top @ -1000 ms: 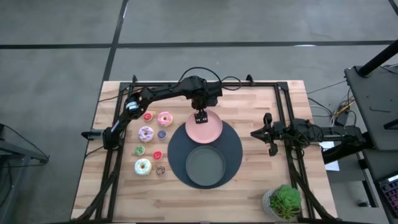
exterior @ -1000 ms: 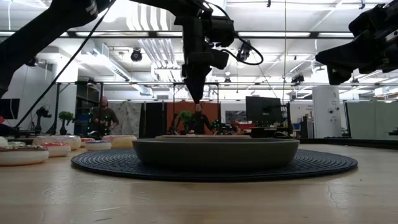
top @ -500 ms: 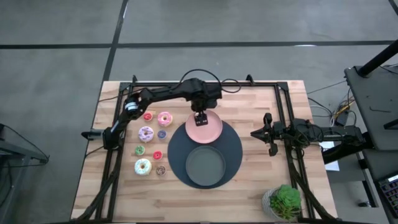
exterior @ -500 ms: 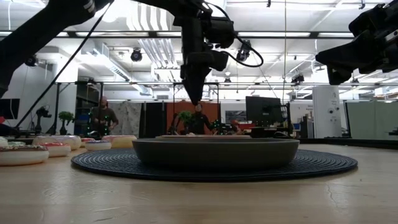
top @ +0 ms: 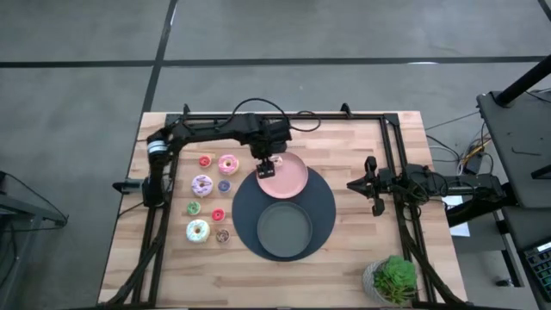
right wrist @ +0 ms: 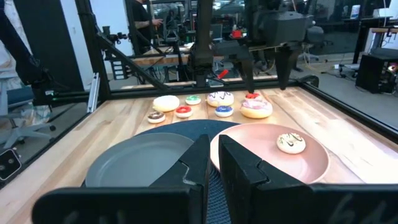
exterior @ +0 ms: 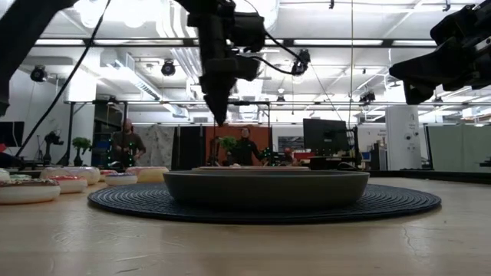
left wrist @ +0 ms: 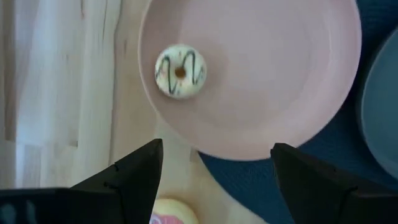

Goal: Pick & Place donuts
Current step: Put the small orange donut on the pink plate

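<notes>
Left wrist view alone: chocolate-drizzled donut (left wrist: 180, 71) on pink plate (left wrist: 280, 74)

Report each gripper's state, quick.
Left gripper: open, empty, above the pink plate.
Right gripper: shut, empty, waiting at the table's right side.

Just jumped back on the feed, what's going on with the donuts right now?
One small white donut lies on the pink plate. The left gripper hangs open and empty above the plate's edge. The other donuts sit on the wood beside the mat. The right gripper waits shut at the table's side.
</notes>
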Robot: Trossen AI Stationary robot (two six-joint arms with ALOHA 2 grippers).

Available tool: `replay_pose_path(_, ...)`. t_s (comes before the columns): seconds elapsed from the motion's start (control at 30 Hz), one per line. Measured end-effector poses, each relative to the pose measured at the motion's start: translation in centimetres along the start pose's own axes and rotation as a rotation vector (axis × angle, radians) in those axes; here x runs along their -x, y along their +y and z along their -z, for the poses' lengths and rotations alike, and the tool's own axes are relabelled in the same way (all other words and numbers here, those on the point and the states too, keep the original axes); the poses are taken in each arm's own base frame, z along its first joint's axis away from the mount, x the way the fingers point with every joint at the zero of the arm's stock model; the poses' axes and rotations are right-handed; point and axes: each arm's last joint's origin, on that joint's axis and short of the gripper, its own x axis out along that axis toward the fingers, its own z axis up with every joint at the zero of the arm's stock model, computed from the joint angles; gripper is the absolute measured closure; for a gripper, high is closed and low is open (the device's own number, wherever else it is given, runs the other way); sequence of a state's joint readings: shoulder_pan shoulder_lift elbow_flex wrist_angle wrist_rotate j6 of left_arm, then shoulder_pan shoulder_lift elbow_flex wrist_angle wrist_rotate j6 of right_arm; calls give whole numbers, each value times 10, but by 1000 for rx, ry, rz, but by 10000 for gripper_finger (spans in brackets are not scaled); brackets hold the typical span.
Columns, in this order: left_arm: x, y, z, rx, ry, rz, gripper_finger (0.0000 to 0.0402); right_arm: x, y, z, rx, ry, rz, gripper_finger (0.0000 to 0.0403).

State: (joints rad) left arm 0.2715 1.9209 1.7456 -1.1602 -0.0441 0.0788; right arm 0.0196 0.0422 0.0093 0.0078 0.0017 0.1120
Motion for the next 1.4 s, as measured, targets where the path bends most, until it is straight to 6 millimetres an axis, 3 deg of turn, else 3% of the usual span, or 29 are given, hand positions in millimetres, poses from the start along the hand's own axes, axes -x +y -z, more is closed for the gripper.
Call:
replay_pose_path(0.73,2,30,110,268,69,-48,133,0,0,0,0,5,1,374)
replay_pose_path(1.4,-15,45,177,554,174,-78,133,0,0,0,0,6,1,374)
